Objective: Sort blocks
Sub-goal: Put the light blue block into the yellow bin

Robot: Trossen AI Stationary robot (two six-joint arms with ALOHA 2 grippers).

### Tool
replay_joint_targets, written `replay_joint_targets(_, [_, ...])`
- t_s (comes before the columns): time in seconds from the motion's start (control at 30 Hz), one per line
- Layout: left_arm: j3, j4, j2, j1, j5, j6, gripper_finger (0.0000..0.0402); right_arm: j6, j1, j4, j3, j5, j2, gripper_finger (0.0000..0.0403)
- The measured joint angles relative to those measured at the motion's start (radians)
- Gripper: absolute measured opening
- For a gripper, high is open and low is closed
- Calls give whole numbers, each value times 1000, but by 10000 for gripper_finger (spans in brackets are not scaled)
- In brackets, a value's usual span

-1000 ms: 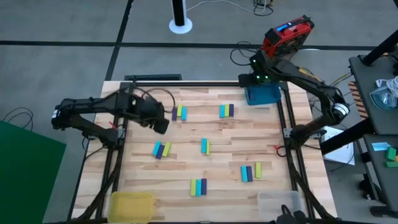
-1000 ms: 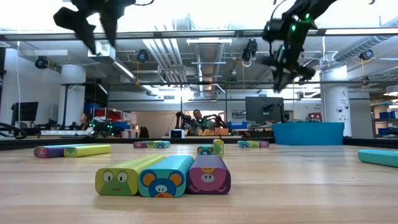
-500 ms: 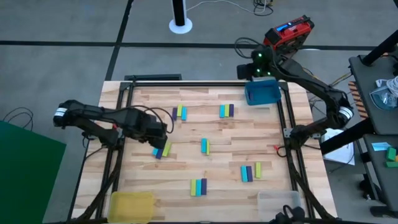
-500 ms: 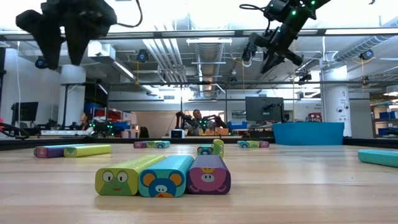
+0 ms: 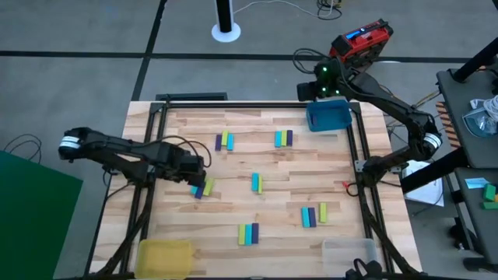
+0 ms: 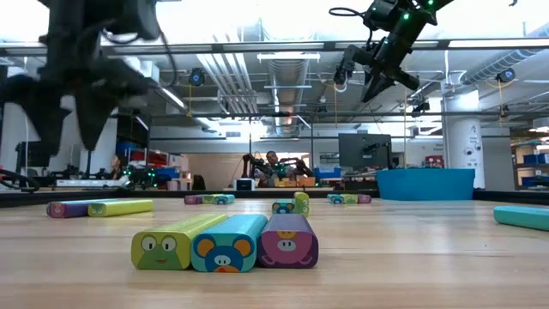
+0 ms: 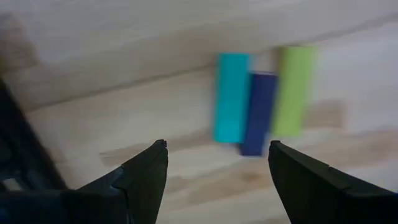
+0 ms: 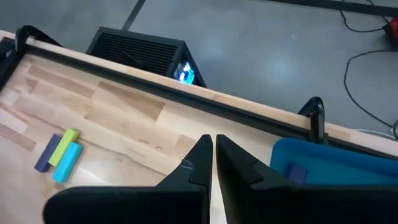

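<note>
The left gripper [image 7: 214, 177] hangs low over the left side of the table [image 5: 233, 206] with its fingers spread wide and nothing between them. Just ahead of the fingertips, seen through its own wrist camera, lie three blocks side by side and touching: a cyan block [image 7: 231, 97], a dark purple block [image 7: 256, 113] in the middle, set slightly nearer the gripper, and a yellow-green block [image 7: 292, 89]. Their long axes run roughly straight away from the gripper, so the open gap lies across their short sides, which I'd judge is the right way round for pinching one. From above, that trio [image 5: 201, 187] sits just beside the left gripper's [image 5: 194, 169] tip, on the side toward the table's middle.

The right gripper [image 8: 213, 155] is pressed shut and empty, held high at the far right corner, beside the blue tray [image 5: 327, 117], where a dark block [image 8: 298, 173] lies inside. It is well apart from the trio, so the left arm is clearly the nearer one.

Other small groups of blocks are scattered over the table: one at the front middle [image 5: 248, 233], one toward the right [image 5: 313, 215]. A yellow tray [image 5: 164, 255] sits at the front left corner.
</note>
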Motion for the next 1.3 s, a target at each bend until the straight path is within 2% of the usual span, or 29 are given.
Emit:
replay_joint_targets(0.17, [-115, 204, -4, 72, 1, 26, 254, 0, 0, -3, 0, 0, 1, 13])
replay_joint_targets(0.23, [-135, 294, 6, 94, 2, 42, 254, 0, 0, -2, 0, 0, 1, 13])
replay_joint_targets(0.37, [-140, 364, 44, 128, -12, 70, 254, 0, 0, -3, 0, 0, 1, 13])
replay_joint_targets(0.6, [-117, 358, 169, 171, -37, 165, 254, 0, 0, -3, 0, 0, 1, 13])
replay_joint_targets(0.83, [-85, 355, 259, 171, -23, 194, 254, 0, 1, -3, -1, 0, 1, 13])
replay_joint_targets(1.1, [-80, 333, 270, 171, -1, 203, 252, 0, 1, -8, -1, 0, 1, 13])
replay_joint_targets(1.3, [-82, 280, 253, 170, 12, 202, 222, -10, 2, -9, -2, 1, 1, 13])
